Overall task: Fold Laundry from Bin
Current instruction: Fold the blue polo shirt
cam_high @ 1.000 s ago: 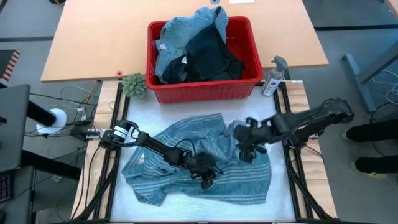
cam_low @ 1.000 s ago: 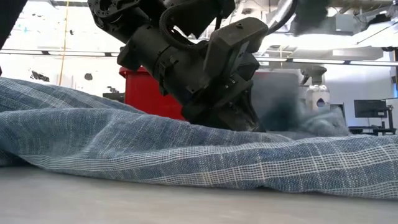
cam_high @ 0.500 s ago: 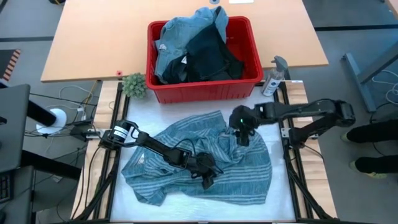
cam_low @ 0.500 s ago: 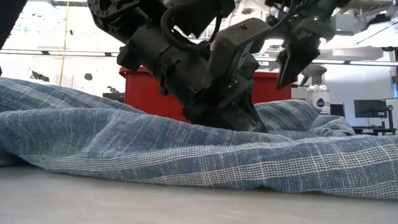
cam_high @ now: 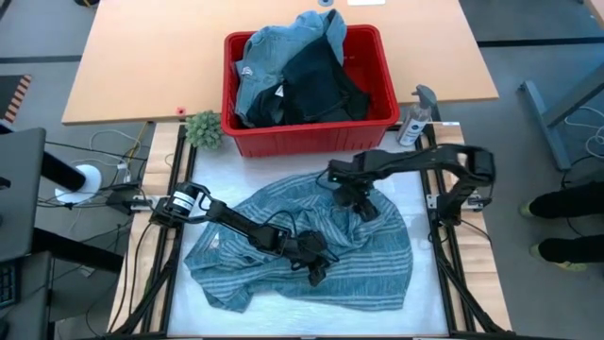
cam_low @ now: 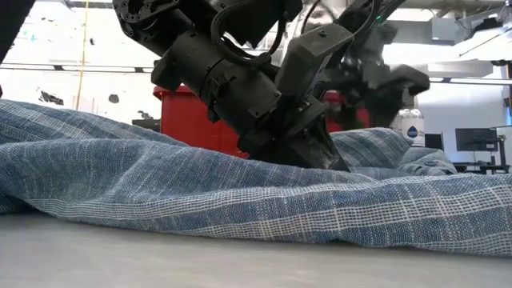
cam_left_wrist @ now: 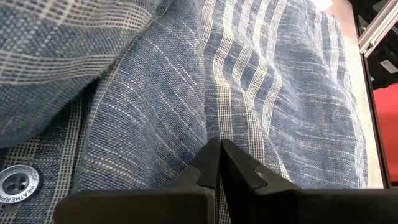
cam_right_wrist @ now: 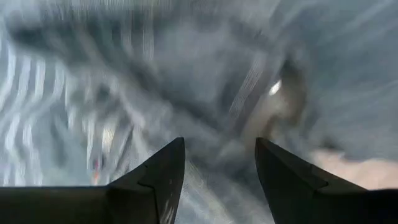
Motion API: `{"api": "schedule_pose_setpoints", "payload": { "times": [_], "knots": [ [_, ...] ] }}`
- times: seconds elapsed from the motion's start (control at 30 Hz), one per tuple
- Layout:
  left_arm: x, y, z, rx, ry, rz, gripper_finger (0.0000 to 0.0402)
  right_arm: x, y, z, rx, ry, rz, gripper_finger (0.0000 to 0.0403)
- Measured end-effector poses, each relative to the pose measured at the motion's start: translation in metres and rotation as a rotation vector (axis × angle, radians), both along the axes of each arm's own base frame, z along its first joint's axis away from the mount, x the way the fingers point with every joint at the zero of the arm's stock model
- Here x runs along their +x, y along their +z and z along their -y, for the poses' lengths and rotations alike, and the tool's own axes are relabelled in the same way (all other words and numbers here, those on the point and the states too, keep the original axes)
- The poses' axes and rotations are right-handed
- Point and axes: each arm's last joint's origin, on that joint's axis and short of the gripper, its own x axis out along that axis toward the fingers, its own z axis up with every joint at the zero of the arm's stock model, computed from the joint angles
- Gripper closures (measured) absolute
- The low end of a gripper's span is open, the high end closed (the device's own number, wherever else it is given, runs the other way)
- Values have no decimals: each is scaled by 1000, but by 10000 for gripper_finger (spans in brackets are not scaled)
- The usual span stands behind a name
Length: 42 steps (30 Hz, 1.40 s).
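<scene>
Currently the striped shirt [cam_high: 302,250] lies spread and rumpled on the white worktop [cam_high: 420,307], on the near side of the red bin [cam_high: 311,135]. The bin stands at the far edge of the work area and holds the remaining laundry [cam_high: 297,76]: light blue and dark pieces heaped above the rim.

Left gripper [cam_high: 314,271]: resting low on the shirt near its middle, fingers closed together. In the left wrist view the tips meet with fabric directly at their point; whether a fold is pinched cannot be confirmed. A button [cam_left_wrist: 17,182] shows beside the fingers, so the placket lies close by.

Right gripper [cam_high: 351,196]: positioned over the far right portion of the shirt, just on the near side of the bin, fingers parted with nothing between them. The right wrist view shows bunched cloth directly ahead of the open fingers.

Key relation: the shirt's long axis runs roughly left to right across the worktop. The raised, crumpled ridge lies directly beneath the right gripper, so the right arm is judged nearer to that edge, with the left gripper anchoring the middle.
</scene>
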Motion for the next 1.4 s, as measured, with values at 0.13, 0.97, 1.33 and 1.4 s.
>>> {"api": "schedule_pose_setpoints", "payload": {
  "times": [0.13,0.97,1.33,1.4],
  "knots": [
    [0,0,0,8,17,4,401,0,-10,7,11,51,-75,185],
    [1,0,-2,35,38,10,401,27,6,20,-78,225,-3,205],
    [1,-1,-2,51,22,11,401,21,-2,21,-48,271,-83,220],
    [0,-1,-2,53,20,12,401,22,-2,22,-50,267,-73,222]
  ]
}}
